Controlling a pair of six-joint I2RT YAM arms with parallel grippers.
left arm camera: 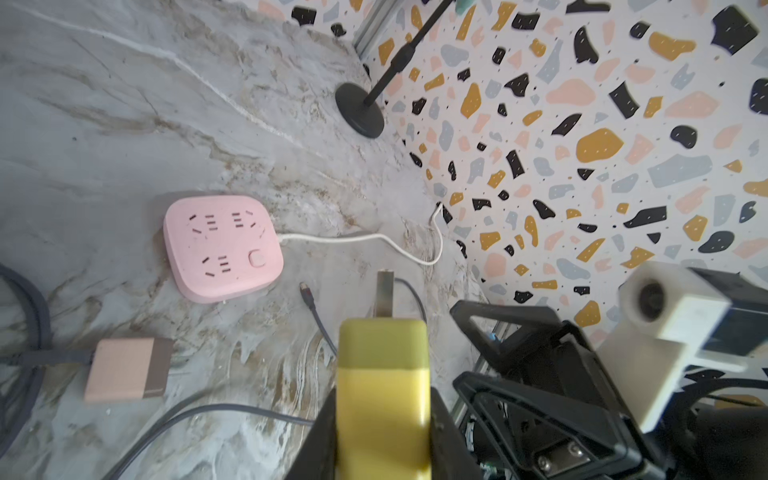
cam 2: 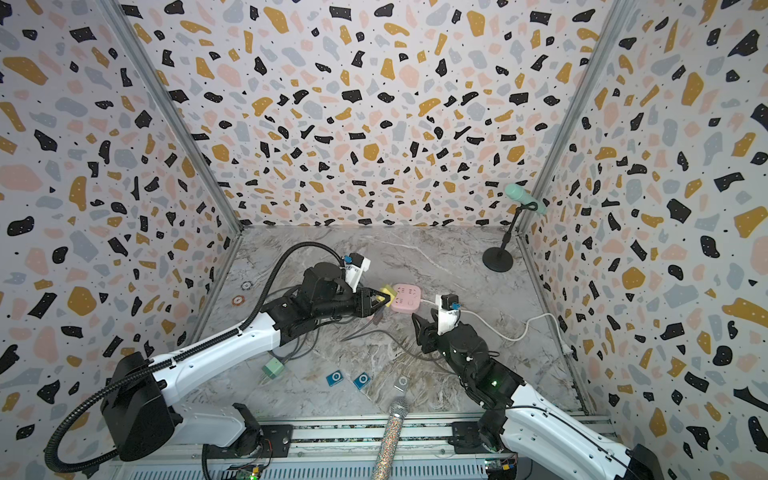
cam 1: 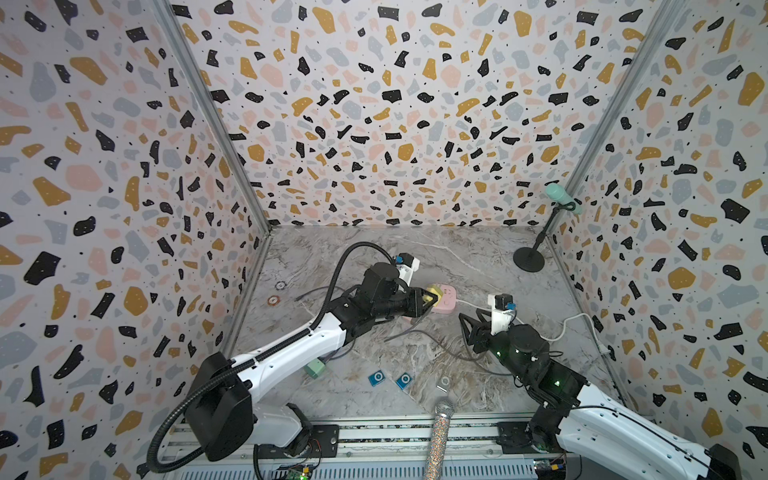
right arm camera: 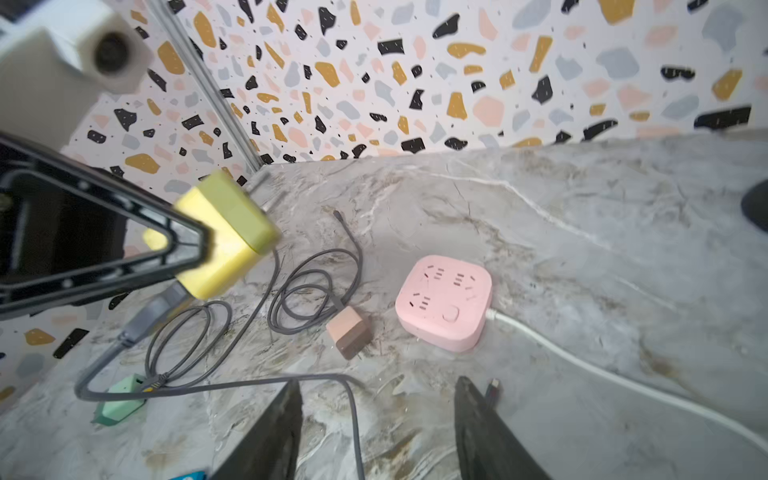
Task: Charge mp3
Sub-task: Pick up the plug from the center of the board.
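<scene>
Yellow plastic fills the left end effector [cam 1: 427, 299]: it is clamped on a yellow charger [left arm camera: 382, 374], held in the air near the pink power strip [left arm camera: 222, 247], on the side away from the strip's white cord [left arm camera: 374, 237]. The metal prongs stick out forward, not yet in any socket. The right end effector [right arm camera: 376, 388] hangs open and empty close to the strip, touching nothing.

Three players lie flat on the tabletop [cam 1: 478, 257], well apart from the strip on the robot's side: a blue mp3 player [cam 1: 377, 378], a second blue mp3 player [cam 1: 403, 380] and a silver mp3 player [cam 1: 444, 383]. None is connected.

The likeliest trouble is the insertion. Nothing braces the strip, so a push from prongs slightly off the slots could slide it across the smooth marble instead of seating. The grey cable [right arm camera: 249, 384] trailing from the charger loops over the surface and could drag the pink-and-brown adapter [right arm camera: 347, 332] lying just beside the strip, or tug the charger askew in the grip.
</scene>
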